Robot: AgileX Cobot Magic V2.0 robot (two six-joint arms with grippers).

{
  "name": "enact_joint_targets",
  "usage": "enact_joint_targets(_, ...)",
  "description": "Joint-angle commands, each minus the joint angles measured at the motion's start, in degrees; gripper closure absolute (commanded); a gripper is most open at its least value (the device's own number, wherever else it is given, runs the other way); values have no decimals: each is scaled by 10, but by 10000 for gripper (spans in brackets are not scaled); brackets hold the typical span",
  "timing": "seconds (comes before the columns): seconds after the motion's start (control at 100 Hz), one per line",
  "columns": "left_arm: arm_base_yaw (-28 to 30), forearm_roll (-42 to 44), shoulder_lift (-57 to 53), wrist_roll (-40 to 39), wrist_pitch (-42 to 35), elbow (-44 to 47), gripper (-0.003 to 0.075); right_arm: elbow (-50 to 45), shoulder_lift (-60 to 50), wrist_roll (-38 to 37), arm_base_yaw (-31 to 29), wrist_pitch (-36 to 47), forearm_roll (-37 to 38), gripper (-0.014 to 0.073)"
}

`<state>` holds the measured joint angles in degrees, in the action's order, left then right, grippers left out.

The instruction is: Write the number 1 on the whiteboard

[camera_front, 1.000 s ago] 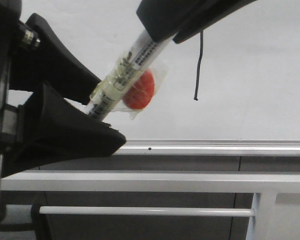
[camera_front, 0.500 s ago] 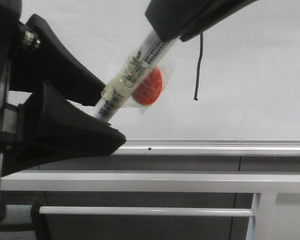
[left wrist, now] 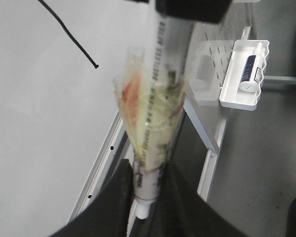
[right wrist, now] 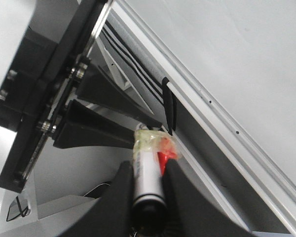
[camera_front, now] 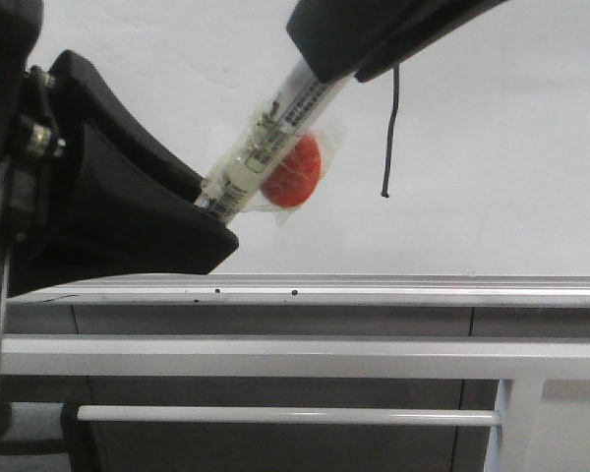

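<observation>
The whiteboard [camera_front: 501, 177] fills the background above its silver rail [camera_front: 423, 287]. The number 1 [camera_front: 390, 128] is a thin black wavy stroke on it, also seen in the left wrist view [left wrist: 69, 34]. A white marker [camera_front: 265, 138] with a red magnet [camera_front: 295, 172] taped to it hangs slanted in front of the board, left of the stroke. My right gripper [camera_front: 320, 64] is shut on its upper end [right wrist: 145, 168]. My left gripper [camera_front: 208, 206] is shut on its lower end [left wrist: 158, 113], both fingers pressing its sides. The marker's tip is hidden.
Grey panels and a white crossbar [camera_front: 275, 356] run below the rail, with a thinner rod [camera_front: 275, 414] under it. A white tray [left wrist: 229, 89] holding a small bottle [left wrist: 250, 69] hangs on a perforated panel beside the board.
The marker shifted only slightly right with my right gripper. My left gripper's lower finger moved up and the fingers closed on the marker's lower end. The stroke is unchanged.
</observation>
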<state>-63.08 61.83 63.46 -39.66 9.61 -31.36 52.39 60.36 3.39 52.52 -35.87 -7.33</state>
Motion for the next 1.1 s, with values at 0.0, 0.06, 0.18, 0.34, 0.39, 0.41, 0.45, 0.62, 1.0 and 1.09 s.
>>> enact_joint_targets(0.0,-3,2,-8,-12,-15,-19,741,20,-7,5,0,36,3,637)
enact_joint_targets(0.06,-3,0,-8,-16,-11,-19,741,20,-7,5,0,40,3,634)
enact_joint_targets(0.18,-3,-1,-8,-50,7,-19,741,20,-16,5,0,63,3,522)
enact_joint_targets(0.34,-3,-1,-8,-82,15,-19,741,20,-52,5,0,93,38,219)
enact_joint_targets(0.39,-3,-1,-8,-93,15,-19,741,20,-65,5,0,94,55,222)
enact_joint_targets(0.41,-3,-1,-8,-99,15,-18,741,20,-71,5,0,94,62,235)
enact_joint_targets(0.45,-3,1,-8,-109,15,-16,741,20,-84,5,0,94,73,278)
enact_joint_targets(0.62,-3,2,-13,-147,7,-3,741,20,-144,5,0,86,113,624)
enact_joint_targets(1.0,-5,152,-16,-395,21,35,741,-20,-258,4,0,39,163,655)
enact_joint_targets(1.09,-6,265,-20,-533,24,51,741,-46,-291,1,0,55,177,655)
